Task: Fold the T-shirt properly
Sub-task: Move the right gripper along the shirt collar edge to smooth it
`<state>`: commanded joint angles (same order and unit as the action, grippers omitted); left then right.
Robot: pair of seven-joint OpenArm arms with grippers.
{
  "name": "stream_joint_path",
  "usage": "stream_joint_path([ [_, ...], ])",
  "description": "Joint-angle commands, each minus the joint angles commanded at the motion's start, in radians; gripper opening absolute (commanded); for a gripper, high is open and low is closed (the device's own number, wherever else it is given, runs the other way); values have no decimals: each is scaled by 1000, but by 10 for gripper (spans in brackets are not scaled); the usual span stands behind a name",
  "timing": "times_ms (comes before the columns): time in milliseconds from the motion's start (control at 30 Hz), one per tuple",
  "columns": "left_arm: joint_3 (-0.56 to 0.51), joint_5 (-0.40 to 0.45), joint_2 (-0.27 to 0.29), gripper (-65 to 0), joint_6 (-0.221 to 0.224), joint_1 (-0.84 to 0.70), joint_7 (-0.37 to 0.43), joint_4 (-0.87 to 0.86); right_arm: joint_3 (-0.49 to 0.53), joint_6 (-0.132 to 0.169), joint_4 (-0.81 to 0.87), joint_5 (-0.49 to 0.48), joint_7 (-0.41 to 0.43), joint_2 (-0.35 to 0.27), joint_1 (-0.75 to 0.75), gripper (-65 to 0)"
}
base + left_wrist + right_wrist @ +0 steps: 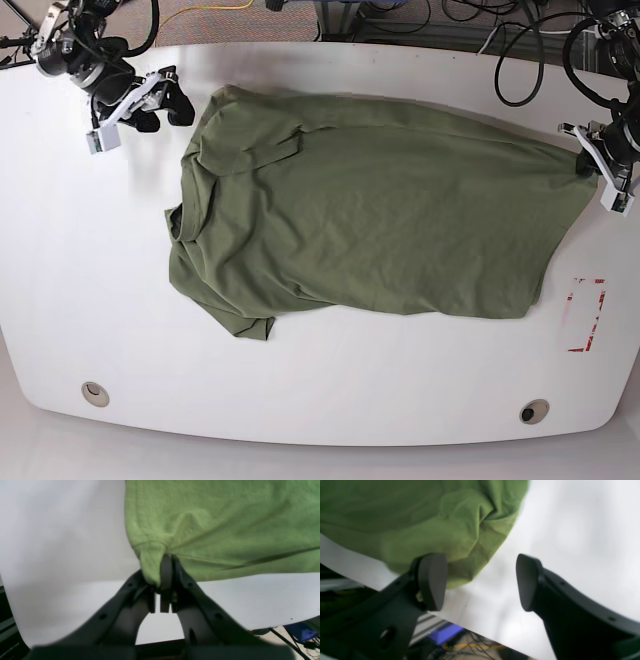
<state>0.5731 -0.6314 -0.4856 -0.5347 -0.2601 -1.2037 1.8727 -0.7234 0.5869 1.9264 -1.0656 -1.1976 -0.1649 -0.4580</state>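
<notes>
The left tool (165, 580) is clamped on a corner of the T-shirt (225, 525); in its wrist view the two dark fingers (186, 580) meet on a bunched nub of green cloth, and creases fan out from the pinch toward one and three o'clock. In the base view this tool (592, 160) sits at about three o'clock of the bench (80, 300), at the shirt's far right corner near the hem, and the fabric is drawn to a point there.

The right tool (480, 582) stands wide apart and holds nothing. In its wrist view one rounded pad (432, 580) overlaps the edge of a rumpled fold of the T-shirt (420, 517), though whether it touches the cloth cannot be told; the other pad (527, 580) hangs over bare white bench (582, 530). In the base view this tool (170, 100) is at about ten o'clock, just beside the shirt's upper left corner.

The T-shirt (380, 220) lies spread across the middle of the bench, long axis running from nine to three o'clock, wrinkled mainly at the left end. Its left end is crumpled, with one sleeve folded over near eleven o'clock and another lump of sleeve poking out near seven o'clock.

Beyond the shirt, a red rectangle outline (586, 315) is marked on the bench at about four o'clock. Two round holes (95, 393) sit near the bench's near edge, at seven and five o'clock. Black cables (520, 50) loop past the far edge around one o'clock.
</notes>
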Motion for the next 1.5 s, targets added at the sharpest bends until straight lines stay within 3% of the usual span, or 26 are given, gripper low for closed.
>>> stream_joint_path([
  [167,-2,0,2,-650,0,0,0,0,-32,-3,-129,-25,2,17,60,-241],
  [367,-2,0,2,-650,0,0,0,0,-31,2,-273,41,3,23,175,-241],
  [567,-2,2,2,-650,0,0,0,0,-31,3,-336,98,3,29,247,-241],
  [1000,-2,2,3,-650,0,0,0,0,34,5,-371,236,15,126,310,-247],
  [1233,-2,2,3,-650,0,0,0,0,35,5,-373,247,17,144,308,-395],
  [1500,2,2,0,-650,0,0,0,0,34,5,-365,245,15,121,298,-645],
])
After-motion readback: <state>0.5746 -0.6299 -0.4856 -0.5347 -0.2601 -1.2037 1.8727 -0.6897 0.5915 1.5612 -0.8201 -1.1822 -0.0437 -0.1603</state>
